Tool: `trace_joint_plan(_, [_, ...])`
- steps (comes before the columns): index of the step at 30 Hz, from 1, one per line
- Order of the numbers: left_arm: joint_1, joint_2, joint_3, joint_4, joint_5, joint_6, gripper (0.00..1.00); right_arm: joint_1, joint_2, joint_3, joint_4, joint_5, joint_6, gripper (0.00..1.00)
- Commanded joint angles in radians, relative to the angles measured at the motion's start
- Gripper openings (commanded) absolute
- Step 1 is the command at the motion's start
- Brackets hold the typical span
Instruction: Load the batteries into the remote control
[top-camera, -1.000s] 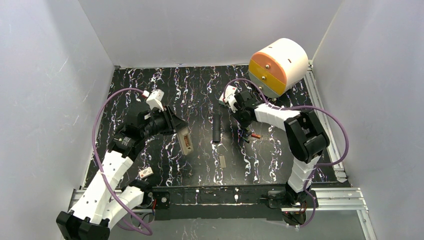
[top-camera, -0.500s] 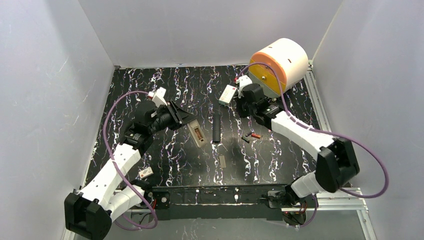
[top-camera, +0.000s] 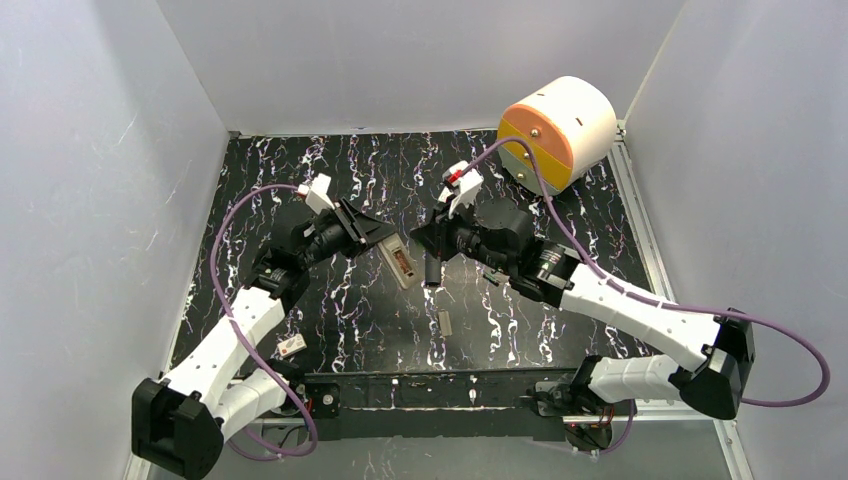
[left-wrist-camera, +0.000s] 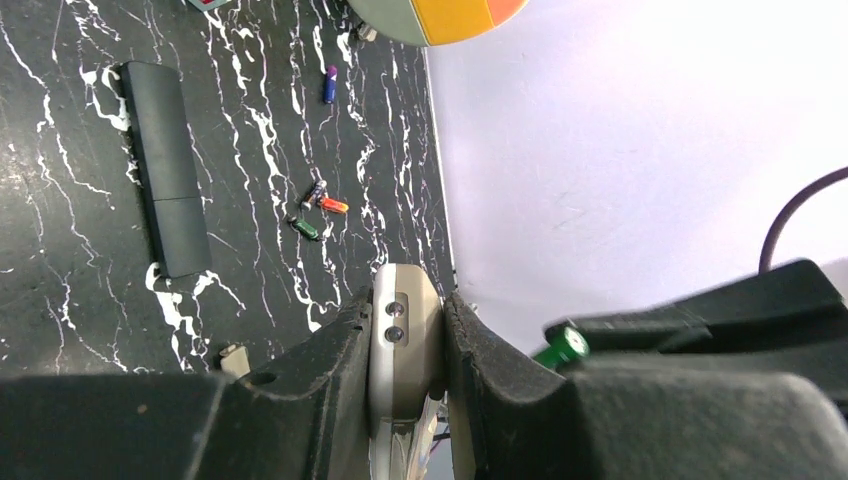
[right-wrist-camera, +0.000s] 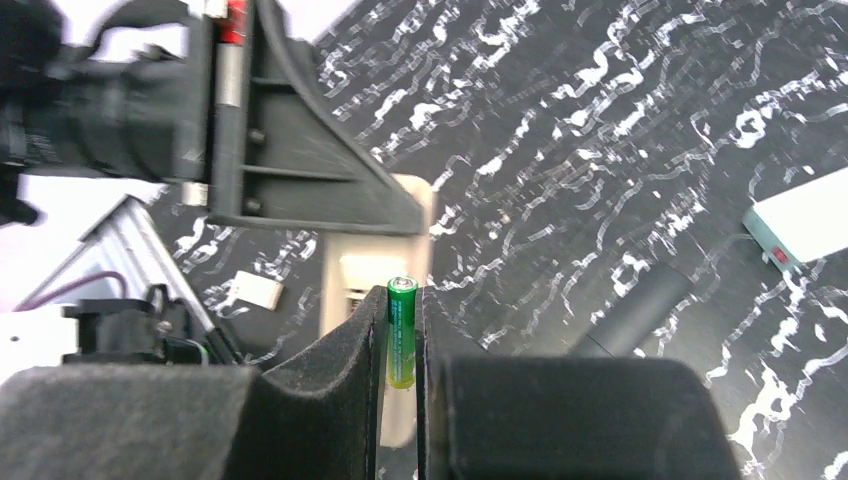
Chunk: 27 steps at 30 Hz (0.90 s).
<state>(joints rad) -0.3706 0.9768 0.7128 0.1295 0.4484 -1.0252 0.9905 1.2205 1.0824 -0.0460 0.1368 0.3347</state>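
Your right arm has swung left to the remote control (left-wrist-camera: 400, 360), which your left gripper (left-wrist-camera: 405, 310) clamps off the table (top-camera: 330, 180). Right gripper (right-wrist-camera: 403, 300) pinches a green battery (right-wrist-camera: 402, 335) close by it. Bay contents unclear. Other batteries (left-wrist-camera: 318, 205) lie on the table.

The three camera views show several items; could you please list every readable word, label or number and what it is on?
No text is readable.
Small green cylindrical battery: nothing legible.
White box with red mark: too blurred.
Greyish-beige oblong remote control: no lettering visible.
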Motion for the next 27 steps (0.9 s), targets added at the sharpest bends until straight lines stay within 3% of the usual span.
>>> trace_joint_plan(1, [-0.005,0.013,0.005,0.070,0.033,-0.047,0.00,0.044,-0.032,-0.004,0.138,0.005,0.026,0.14])
trace_joint_plan(11, [-0.005,0.033,0.056,0.075,0.133,-0.094,0.00,0.098,-0.020,-0.041,0.187,-0.013,-0.057,0.15])
trace_joint_plan(27, [-0.005,0.040,0.073,0.075,0.168,-0.133,0.00,0.099,-0.007,-0.106,0.229,-0.035,-0.117,0.22])
